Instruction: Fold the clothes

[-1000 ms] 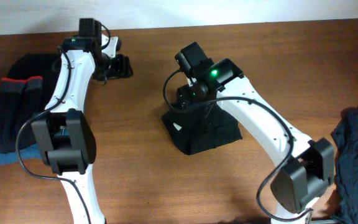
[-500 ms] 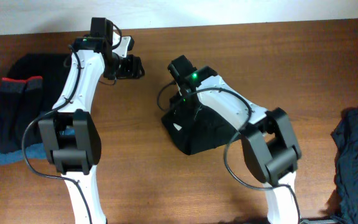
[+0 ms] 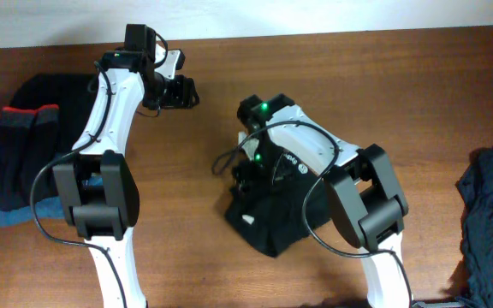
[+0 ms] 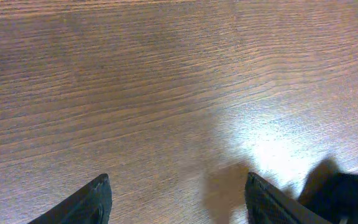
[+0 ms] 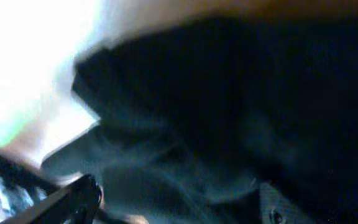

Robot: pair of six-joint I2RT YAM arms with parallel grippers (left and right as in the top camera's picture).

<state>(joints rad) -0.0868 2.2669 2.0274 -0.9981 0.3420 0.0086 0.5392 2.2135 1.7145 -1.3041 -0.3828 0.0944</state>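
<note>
Overhead, a folded black garment (image 3: 268, 227) lies at the middle of a brown wooden table (image 3: 400, 77), with a small white mark near its left edge. The right gripper (image 5: 178, 186) is low over it, fingers (image 5: 79, 196) apart. Dark fabric fills the blurred view between them; whether they touch it cannot be told. The left gripper (image 4: 176, 186) hangs over bare wood, apart from the garment toward the table's far left, fingers apart and holding nothing. A folded stack (image 3: 20, 154) sits at the left edge, and a dark heap (image 3: 490, 214) at the right.
</note>
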